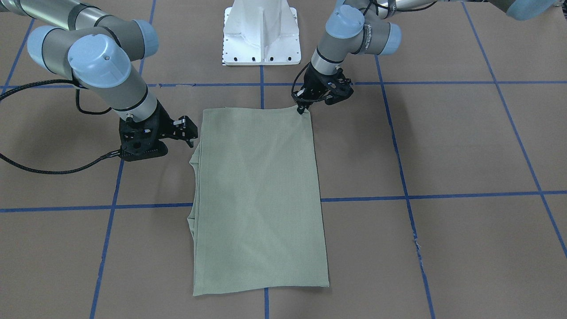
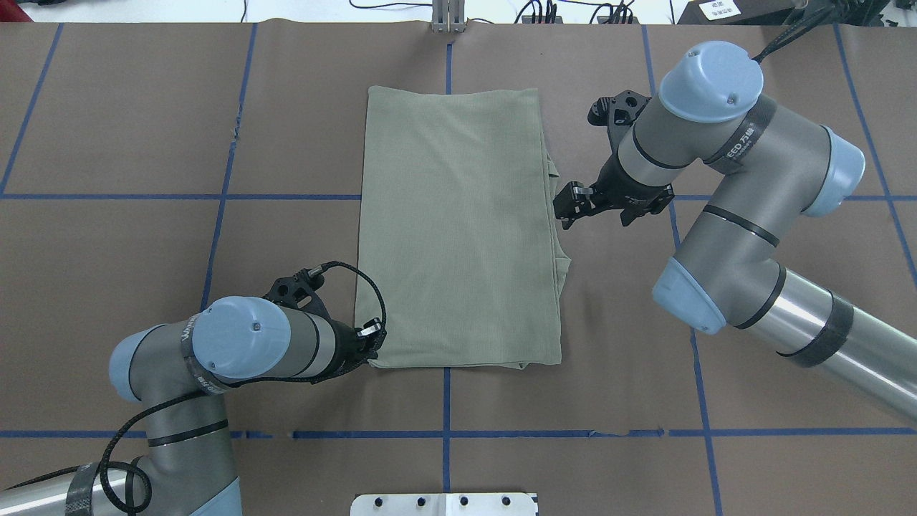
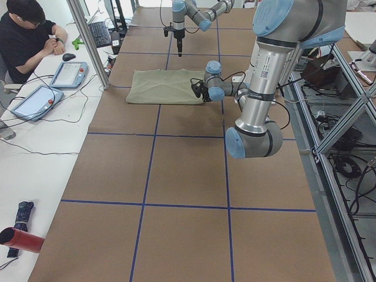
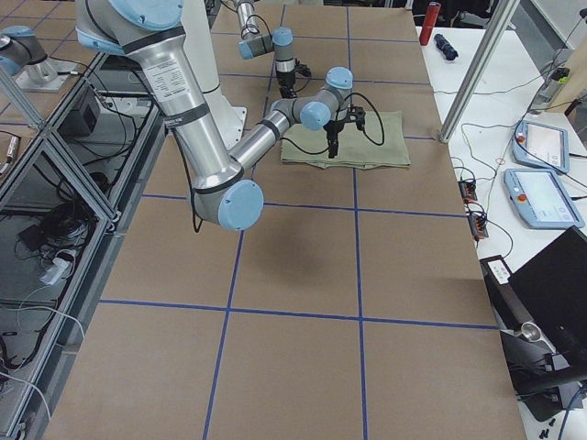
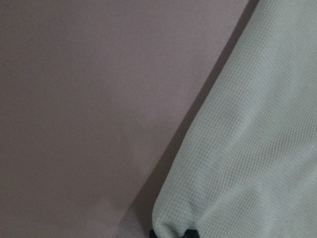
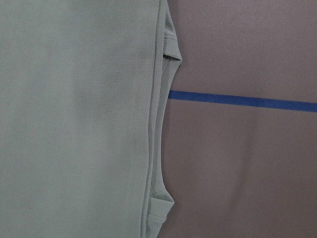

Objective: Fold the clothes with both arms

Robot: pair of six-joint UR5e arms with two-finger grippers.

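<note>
Brown paper covers the counter [image 2: 107, 129], ruled into squares by blue tape lines [image 2: 286, 196]. At the left of the overhead view the left arm [image 2: 243, 347] reaches in low. Its left pincer [image 2: 374, 335] is at the near left corner of the shirt [image 2: 458, 229]. The tips are drawn together on that corner, and the left wrist view shows the rounded cloth corner meeting the dark fingertips [image 5: 190, 233] at the picture's bottom edge.

The sage-green knit shirt lies flat in the middle of the counter, folded into a long rectangle that runs away from the robot. It covers a crossing of the tape lines. Its left edge is a clean fold. Along its right edge several stacked layers and a ribbed edge stick out slightly.

To the right, the right arm [image 2: 723, 186] bends down from the near side. Its right pincer [image 2: 566, 208] is just beside the shirt's layered right edge, about halfway along it. The jaws are spread apart and hold nothing. The white base [image 2: 444, 504] shows at the near edge.
</note>
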